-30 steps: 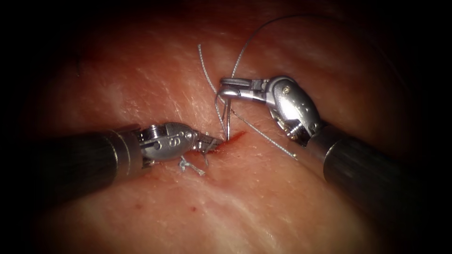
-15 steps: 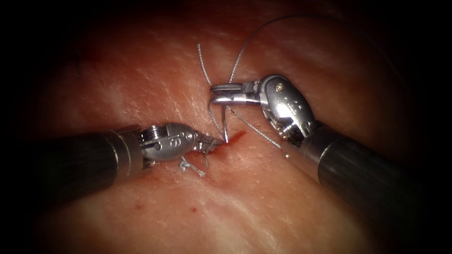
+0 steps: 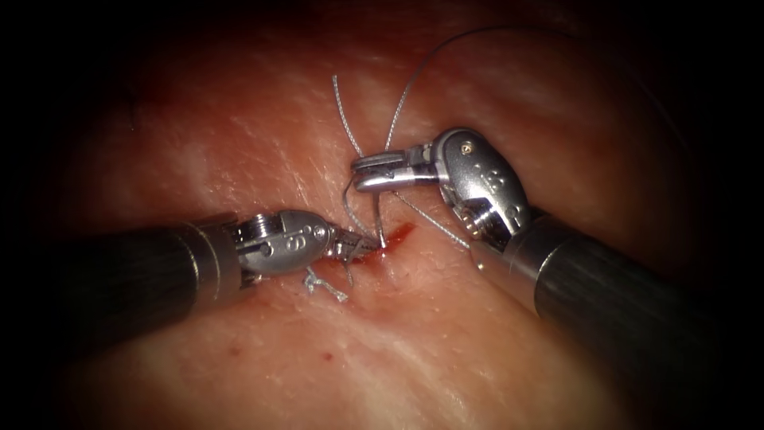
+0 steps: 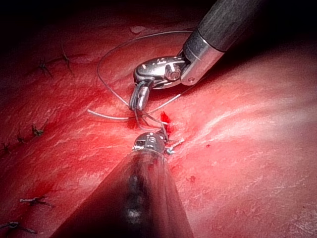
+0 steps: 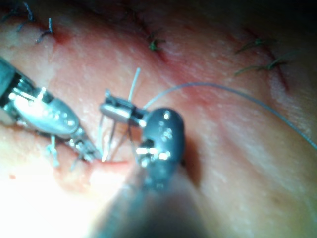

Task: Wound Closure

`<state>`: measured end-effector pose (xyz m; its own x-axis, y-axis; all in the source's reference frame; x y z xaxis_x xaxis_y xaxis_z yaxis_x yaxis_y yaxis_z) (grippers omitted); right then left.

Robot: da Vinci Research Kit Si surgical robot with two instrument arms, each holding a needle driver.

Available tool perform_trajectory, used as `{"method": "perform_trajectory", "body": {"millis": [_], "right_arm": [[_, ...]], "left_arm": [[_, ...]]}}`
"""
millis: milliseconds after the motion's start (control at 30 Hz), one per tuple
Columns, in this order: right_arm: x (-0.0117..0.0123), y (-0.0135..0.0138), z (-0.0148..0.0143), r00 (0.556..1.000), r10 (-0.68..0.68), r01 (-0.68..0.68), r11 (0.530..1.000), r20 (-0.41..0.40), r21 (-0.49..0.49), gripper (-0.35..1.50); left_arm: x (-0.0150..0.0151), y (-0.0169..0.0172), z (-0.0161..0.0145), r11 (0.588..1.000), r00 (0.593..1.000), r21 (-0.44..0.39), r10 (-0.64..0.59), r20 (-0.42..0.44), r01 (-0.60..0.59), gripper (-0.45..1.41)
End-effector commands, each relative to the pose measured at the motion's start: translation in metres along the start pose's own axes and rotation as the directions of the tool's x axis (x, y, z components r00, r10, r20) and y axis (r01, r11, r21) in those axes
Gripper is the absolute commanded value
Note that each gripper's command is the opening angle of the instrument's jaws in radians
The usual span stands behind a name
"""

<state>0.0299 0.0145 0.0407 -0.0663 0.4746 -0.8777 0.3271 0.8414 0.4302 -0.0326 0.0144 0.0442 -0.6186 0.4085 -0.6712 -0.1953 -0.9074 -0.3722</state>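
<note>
While the left hand (image 3: 356,245) stayed shut on the tissue (image 3: 446,334) at the cut's (image 3: 395,234) left lip, the right hand (image 3: 368,173), clamped near the needle's (image 3: 381,216) swaged end, had shifted leftward and lower, setting its tip at the cut; thread (image 3: 414,76) trailed upward.

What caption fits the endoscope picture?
Right tool holds the needle, tip at the cut; left tool grips the tissue edge.

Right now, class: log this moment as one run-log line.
right tool: shut on needle near its tail | needle: tip in the cut | left tool: shut on tissue at cut's left edge | thread: trails upward
</note>
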Motion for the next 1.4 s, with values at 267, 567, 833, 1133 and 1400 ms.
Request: {"method": "perform_trajectory", "body": {"millis": [267,567,833,1133,1400], "right_arm": [[0.0,0.001,0.0002,0.996,0.085,-0.085,0.996,0.001,0.014,-0.35],[-0.0004,0.0021,-0.0002,0.89,0.456,-0.457,0.889,-0.012,-0.027,-0.35],[-0.0026,-0.001,0.0005,0.765,0.644,-0.644,0.765,0.012,-0.023,-0.35],[-0.0022,-0.0055,0.0003,0.745,0.667,-0.667,0.744,-0.009,-0.021,0.04],[-0.0015,-0.0045,-0.0036,0.865,0.5,-0.502,0.856,-0.045,-0.125,1.41]], "left_arm": [[0.0,-0.0003,0.0006,1.0,1.0,-0.002,0.002,0.001,-0.002,-0.21],[0.0001,-0.0002,0.0006,1.0,1.0,-0.002,0.001,0.001,-0.001,-0.21],[0.0002,-0.0002,0.0005,1.0,1.0,-0.003,-0.006,0.001,0.006,-0.21],[0.0006,-0.0001,-0.0001,1.0,1.0,0.001,-0.004,-0.009,0.004,-0.21],[0.0044,0.0035,-0.0049,0.991,0.984,0.059,0.128,-0.125,-0.122,0.14]]}}
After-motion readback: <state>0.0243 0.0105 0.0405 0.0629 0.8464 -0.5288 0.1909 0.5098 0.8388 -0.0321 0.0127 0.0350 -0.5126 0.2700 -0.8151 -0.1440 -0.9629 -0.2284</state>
